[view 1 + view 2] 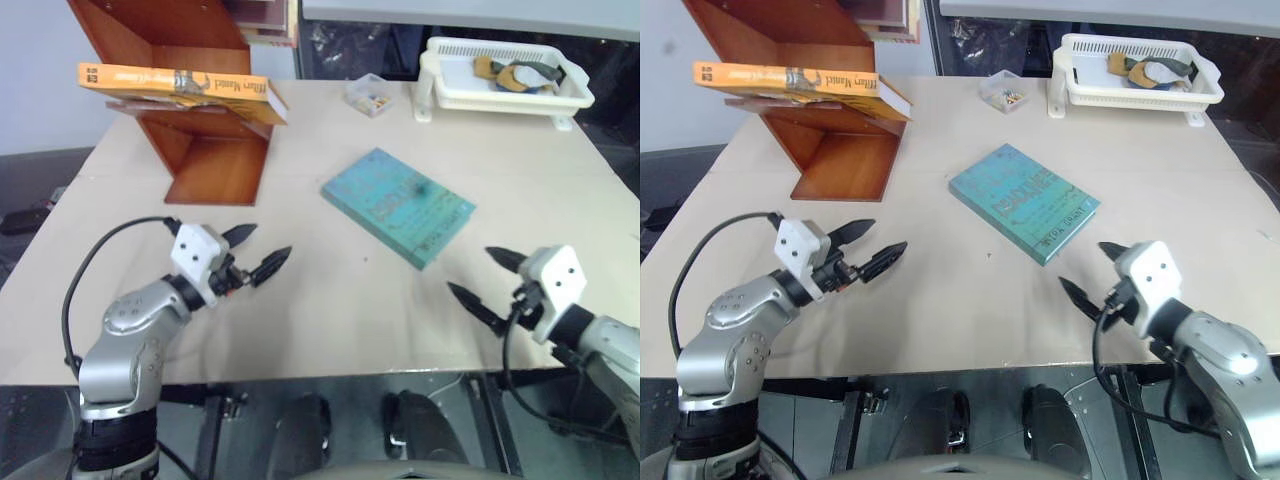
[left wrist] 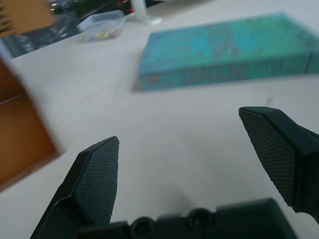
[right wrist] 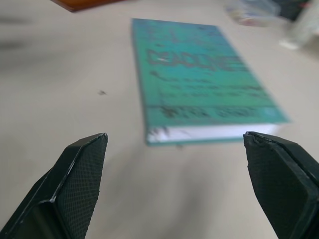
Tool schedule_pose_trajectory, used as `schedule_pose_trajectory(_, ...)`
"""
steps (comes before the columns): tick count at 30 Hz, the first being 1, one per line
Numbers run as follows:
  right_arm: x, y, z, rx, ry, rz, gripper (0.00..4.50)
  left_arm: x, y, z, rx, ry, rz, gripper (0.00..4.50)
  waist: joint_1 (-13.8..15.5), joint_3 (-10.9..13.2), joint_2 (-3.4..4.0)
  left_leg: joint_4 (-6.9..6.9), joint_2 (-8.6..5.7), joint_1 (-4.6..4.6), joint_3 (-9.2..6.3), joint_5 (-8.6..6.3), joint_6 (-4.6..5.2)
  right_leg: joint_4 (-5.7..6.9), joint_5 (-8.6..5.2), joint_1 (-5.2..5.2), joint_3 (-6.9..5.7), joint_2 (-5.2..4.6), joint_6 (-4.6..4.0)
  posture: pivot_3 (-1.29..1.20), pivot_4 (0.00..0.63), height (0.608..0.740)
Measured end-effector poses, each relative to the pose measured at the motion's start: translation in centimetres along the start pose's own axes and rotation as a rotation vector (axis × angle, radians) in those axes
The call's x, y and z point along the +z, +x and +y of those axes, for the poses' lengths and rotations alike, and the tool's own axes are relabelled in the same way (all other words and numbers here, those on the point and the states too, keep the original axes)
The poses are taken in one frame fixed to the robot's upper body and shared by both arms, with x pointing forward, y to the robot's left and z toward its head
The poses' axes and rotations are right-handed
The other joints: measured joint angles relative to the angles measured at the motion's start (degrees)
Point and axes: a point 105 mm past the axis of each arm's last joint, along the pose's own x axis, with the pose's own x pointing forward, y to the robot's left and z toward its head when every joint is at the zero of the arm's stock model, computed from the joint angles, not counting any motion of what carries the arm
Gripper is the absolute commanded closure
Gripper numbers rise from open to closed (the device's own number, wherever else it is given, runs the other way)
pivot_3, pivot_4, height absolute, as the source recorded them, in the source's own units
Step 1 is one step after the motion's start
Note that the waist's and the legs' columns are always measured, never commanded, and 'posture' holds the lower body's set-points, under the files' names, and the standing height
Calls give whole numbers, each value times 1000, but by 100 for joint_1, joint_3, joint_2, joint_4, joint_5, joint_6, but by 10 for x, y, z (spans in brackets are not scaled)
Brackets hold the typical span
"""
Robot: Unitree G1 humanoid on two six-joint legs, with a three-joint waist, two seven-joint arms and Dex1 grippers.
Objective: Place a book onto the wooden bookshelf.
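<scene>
The book (image 1: 180, 85) lies flat across a slanted panel of the bookshelf (image 1: 205, 150), so I judge it placed; I have my left gripper (image 1: 256, 252) and right gripper (image 1: 485, 275) spread, empty, over the table (image 1: 330, 310).

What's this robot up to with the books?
It is putting books on a wooden bookshelf. The orange book already lies flat on one of its angled panels. Both grippers, left and right, hover low over the table with jaws open, holding nothing. A teal book lies flat on the table between them, a bit further off. A white basket and a small clear box sit at the far side.
</scene>
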Motion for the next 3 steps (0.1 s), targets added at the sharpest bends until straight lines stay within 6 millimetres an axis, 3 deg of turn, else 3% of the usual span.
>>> schedule_pose_trajectory(3,-5,-13,-1,-32,2,34,0,1,-13,10,8,37,13,61,19,-6,7,0,-1,-1,1,-13,-23,-3,0,-1,1,-7,-1,0,150,740)
